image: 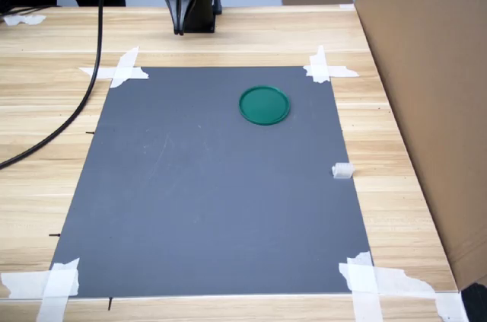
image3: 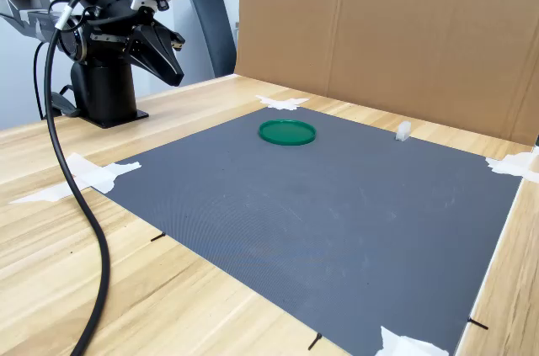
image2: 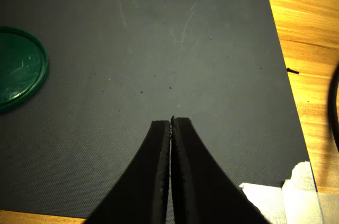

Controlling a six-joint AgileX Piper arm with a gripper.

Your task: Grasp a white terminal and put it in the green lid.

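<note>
Pincer (image2: 170, 121) fully closed, fingers pressed together, holding nothing, raised above the grey mat (image: 205, 185) near the arm's base. Mat taped to a wooden table (image: 46, 132); cardboard wall (image3: 404, 28) alongside. White terminal (image: 342, 171), small and translucent, sits at the mat's edge on the first exterior view's right, well apart from the green lid (image: 264, 105).
</note>
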